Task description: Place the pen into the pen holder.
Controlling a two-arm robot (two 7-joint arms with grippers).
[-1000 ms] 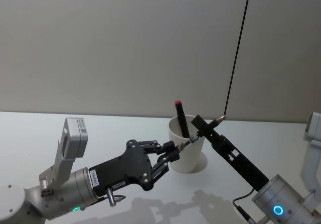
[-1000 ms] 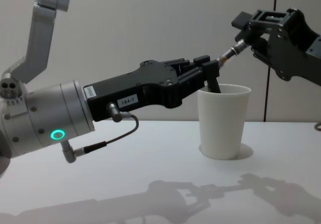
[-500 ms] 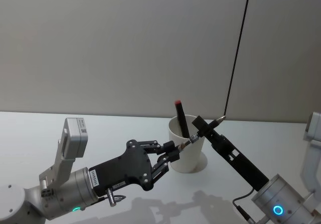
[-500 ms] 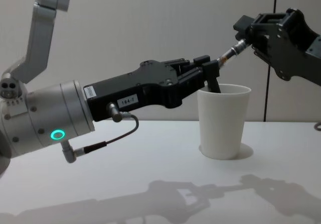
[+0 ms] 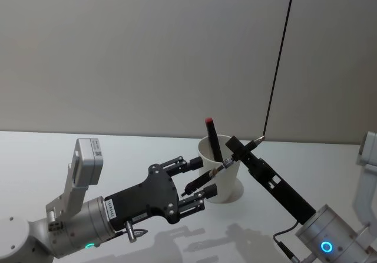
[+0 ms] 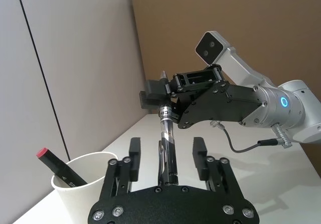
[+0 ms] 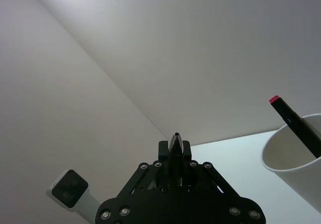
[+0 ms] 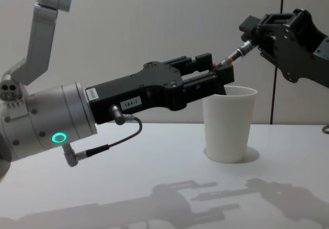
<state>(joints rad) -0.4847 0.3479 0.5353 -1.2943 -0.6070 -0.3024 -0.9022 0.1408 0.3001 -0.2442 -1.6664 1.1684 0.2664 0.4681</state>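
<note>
Handover check. Left gripper (image 5: 197,183), lower centre of the head view, now has its fingers spread wide. In the left wrist view the two finger pads (image 6: 134,153) stand clear on either side of the pen (image 6: 167,143), with a gap on each side. Half a second ago those fingers were closed on the pen's lower end; they have since let go.

Right gripper (image 5: 237,153), coming in from the lower right of the head view, is clenched on the pen's upper part. The pen's tip pokes out past the fingers in the right wrist view (image 7: 175,139) and toward the upper right in the head view. The right arm has not visibly shifted between the frames.

The pen (image 5: 219,167) hangs at a slant, lower end toward the left gripper, at the near rim of the pen holder (image 5: 227,187) and not yet inside it. In the chest view it shows just right of centre (image 8: 234,56), above the white paper cup (image 8: 229,131).

A black marker with a red cap (image 5: 212,138) already stands leaning in the cup, left of the held pen.

Judgement: the transfer to the right arm looks complete, and the pen's weight now rests on the right grip alone. Remaining work is to withdraw the left gripper, line the pen over the cup mouth and lower it. The marker narrows the free opening.
</note>
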